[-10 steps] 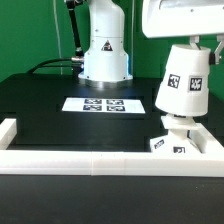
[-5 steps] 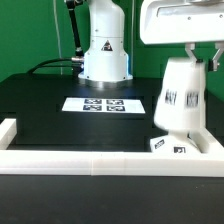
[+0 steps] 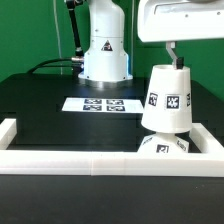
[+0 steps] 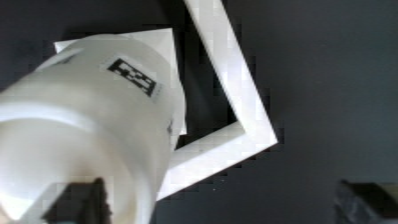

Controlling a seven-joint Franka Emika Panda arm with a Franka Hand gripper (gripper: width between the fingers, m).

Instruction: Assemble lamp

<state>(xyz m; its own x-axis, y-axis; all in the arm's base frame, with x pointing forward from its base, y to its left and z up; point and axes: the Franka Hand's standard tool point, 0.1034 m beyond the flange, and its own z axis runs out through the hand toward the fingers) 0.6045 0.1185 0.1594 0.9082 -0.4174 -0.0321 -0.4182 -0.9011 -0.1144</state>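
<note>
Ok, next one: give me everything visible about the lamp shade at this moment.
The shade is a white, plastic-looking truncated cone, narrow end up, wide end down, with black-and-white square tags on its side. In the exterior view it stands roughly upright over the base in the corner of the white rail at that view's right. The bulb post is hidden. The gripper sits at its top, though actual contact can't be confirmed. The wrist view shows its smooth side filling much of the frame's left half.

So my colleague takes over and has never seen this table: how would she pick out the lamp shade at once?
Start at the white rail border along the table's near edge and follow it to the exterior view's right. There, under the gripper, stands the lamp shade: a tall white truncated cone bearing square black-and-white tags, unlike the flat marker board lying behind it.
</note>
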